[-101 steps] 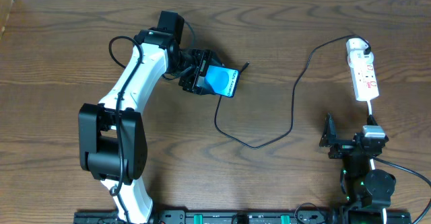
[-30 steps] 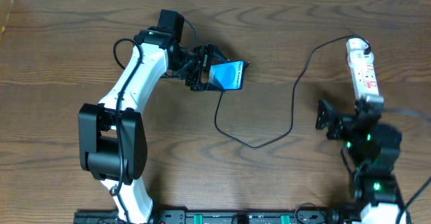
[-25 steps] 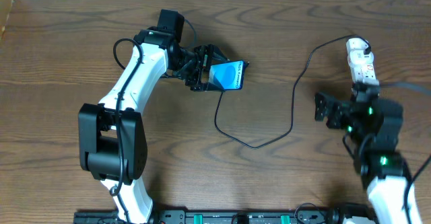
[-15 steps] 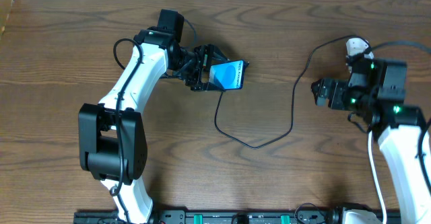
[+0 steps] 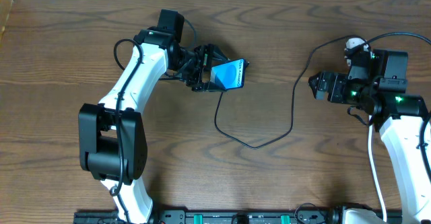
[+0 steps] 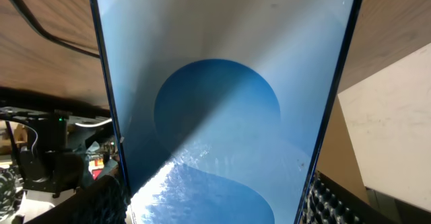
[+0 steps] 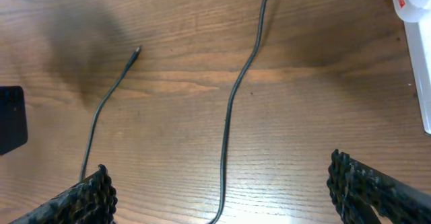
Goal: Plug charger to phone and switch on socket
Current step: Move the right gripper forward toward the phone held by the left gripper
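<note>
The left end effector [image 5: 206, 70] grips the phone [image 5: 229, 75] by its left end at the upper centre of the overhead view, and the tilted blue screen fills the left wrist view. The charger [image 5: 293, 109] loops loose across the desk [image 5: 60, 56], its tip lying bare just beside the phone, not plugged in. The right end effector [image 5: 319, 87] hangs wide open and empty at upper right, just beside the cable. Its arm covers most of the socket [image 5: 355, 46], with only the far end showing. Since the earlier frames that arm has swung up from the lower right corner, while the left grip has not shifted over the last second.
</note>
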